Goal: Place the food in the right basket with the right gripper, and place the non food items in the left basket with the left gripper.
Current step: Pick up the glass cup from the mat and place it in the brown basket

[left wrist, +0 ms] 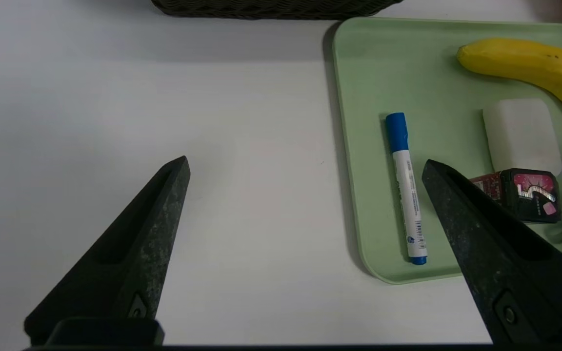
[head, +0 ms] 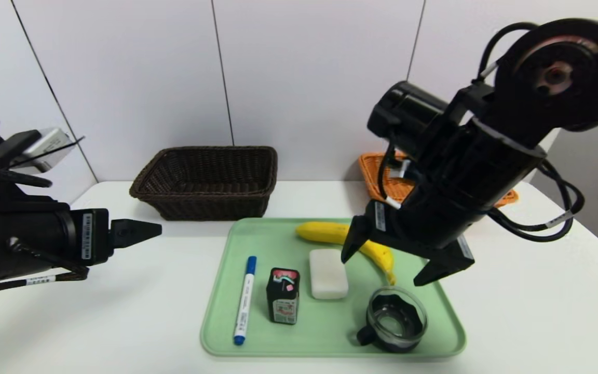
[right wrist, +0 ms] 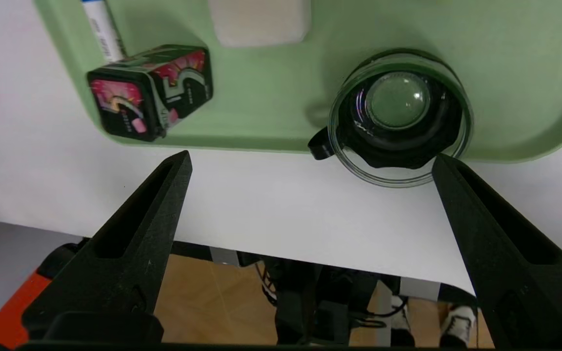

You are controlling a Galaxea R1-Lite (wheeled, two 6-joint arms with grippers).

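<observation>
Green tray [head: 299, 340] holds banana [head: 325, 232], marker [head: 245, 300], box [head: 283, 297], white block [head: 328, 274], cup [head: 396, 321]; right claw [head: 382, 270] above, left claw [left wrist: 305, 158] left of it, both wide.

My dark basket [head: 205, 208]: woven, wicker-like, rough, matt. Orange basket [head: 370, 171]: the same weave, rough to look at. Tray [head: 288, 343]: plastic-looking, smooth, with a soft satin finish. Desk [head: 164, 322]: smooth, with a faint sheen. Marker [head: 245, 304]: smooth plastic in looks. Printed box [head: 283, 296]: slick faces, somewhat glossy (metal or card, I cannot tell). White block [head: 328, 274]: smooth and matt. Banana [head: 325, 232]: smooth skin, low sheen. Cup [head: 396, 319]: clear, glassy rim, shiny inside. My left tool [left wrist: 306, 158]: matt black fingers, scuffed and speckled along the inner faces.
</observation>
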